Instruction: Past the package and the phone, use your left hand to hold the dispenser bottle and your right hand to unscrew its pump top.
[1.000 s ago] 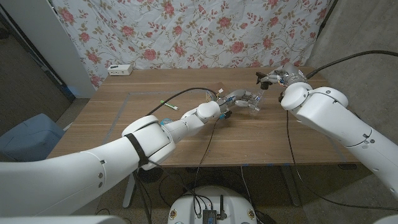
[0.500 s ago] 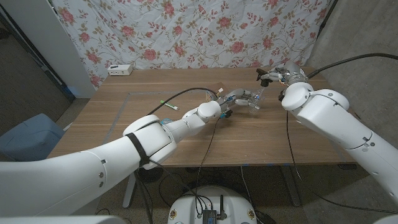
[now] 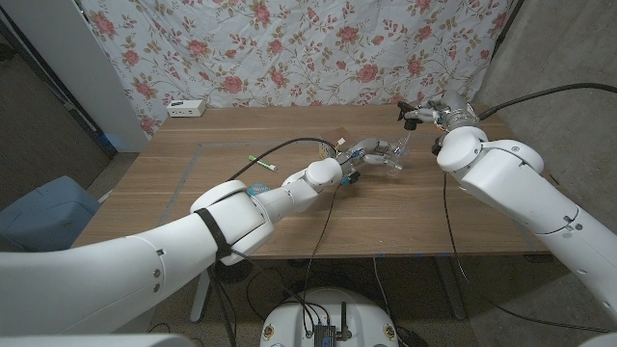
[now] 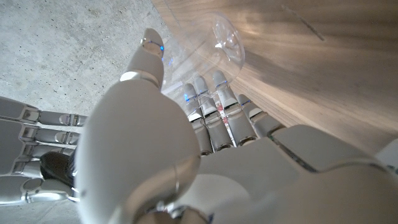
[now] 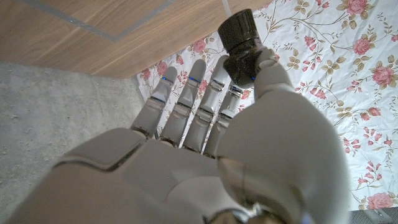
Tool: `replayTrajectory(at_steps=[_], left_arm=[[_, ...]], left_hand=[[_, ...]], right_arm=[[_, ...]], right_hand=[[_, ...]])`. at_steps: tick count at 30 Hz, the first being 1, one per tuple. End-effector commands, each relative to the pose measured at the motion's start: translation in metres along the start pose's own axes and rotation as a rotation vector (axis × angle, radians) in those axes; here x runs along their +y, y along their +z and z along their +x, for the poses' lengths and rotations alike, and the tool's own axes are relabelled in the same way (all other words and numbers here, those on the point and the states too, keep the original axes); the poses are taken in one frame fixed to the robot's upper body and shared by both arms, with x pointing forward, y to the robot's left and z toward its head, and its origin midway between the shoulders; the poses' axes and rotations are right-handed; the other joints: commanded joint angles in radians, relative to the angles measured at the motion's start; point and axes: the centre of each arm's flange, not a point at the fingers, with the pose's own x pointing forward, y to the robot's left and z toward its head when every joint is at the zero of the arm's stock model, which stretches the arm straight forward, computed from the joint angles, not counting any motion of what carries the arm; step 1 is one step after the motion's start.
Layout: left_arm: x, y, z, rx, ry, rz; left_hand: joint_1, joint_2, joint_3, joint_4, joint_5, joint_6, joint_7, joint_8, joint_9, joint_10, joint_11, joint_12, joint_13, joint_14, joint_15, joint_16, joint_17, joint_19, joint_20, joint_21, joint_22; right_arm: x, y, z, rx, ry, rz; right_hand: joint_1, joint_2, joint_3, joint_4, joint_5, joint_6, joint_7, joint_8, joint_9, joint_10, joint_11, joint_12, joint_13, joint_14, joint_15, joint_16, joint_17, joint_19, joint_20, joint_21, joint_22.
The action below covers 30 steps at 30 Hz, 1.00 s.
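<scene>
The black ribbed plastic pump top is off the bottle and up in the air, pinched in the fingers of the right hand, and that is the relation to watch: pump top and clear plastic dispenser bottle sit apart, pump above and slightly to the robot's right of the bottle. In the head view the right hand hangs over the far right part of the wooden table with the dark pump sticking out toward the middle.

Below it, the left hand grips the bottle, fingers wrapped round its body; the left wrist view shows the fingers closed around the transparent wall, the bottle running on past them. Its long axis looks tilted, leaning toward the right hand rather than standing straight, though the head view is too small to be sure.

So the unscrewing looks done; the parts are apart and each hand has its piece. Right hand is clearly nearer the pump, left owns the bottle.

Surface: bare wood grain with a faint taped rectangle, a small green pen-like stick near the left forearm, a white box at the far left edge. Behind, a rose-patterned cloth backdrop; concrete floor beneath.
</scene>
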Motion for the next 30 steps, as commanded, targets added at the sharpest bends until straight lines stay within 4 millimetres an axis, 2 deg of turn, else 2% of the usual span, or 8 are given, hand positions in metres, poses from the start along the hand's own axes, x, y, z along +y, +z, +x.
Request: replayTrajectory(at_steps=[1,30], left_arm=[[0.001,0.000,-0.007,-0.035,0.006,0.003],[-0.004,-0.003,-0.016,-0.065,0.007,0.008]], left_hand=[[-0.104,0.132,0.097,0.088,0.006,0.084,-0.027,0.004,0.002,0.053,-0.046,0.004,0.004,0.020,-0.075,0.005,0.002,0.007,-0.030,0.001,0.001],[-0.102,0.133,0.098,0.086,0.006,0.083,-0.027,0.004,0.002,0.054,-0.046,0.004,0.005,0.017,-0.076,0.006,0.003,0.007,-0.028,0.001,0.001]], right_arm=[[-0.012,0.008,-0.004,-0.015,-0.013,-0.009],[-0.033,0.016,-0.024,-0.025,-0.051,0.035]], right_hand=[[0.062,0.062,0.002,0.006,-0.006,0.033,-0.022,0.006,0.005,0.078,-0.069,0.005,0.004,-0.001,-0.126,-0.002,0.002,-0.006,0.003,-0.004,0.002],[0.061,0.065,-0.001,0.013,-0.013,0.038,-0.017,0.009,0.004,0.085,-0.068,0.009,0.007,0.010,-0.118,0.000,0.009,-0.004,0.010,-0.002,0.002]])
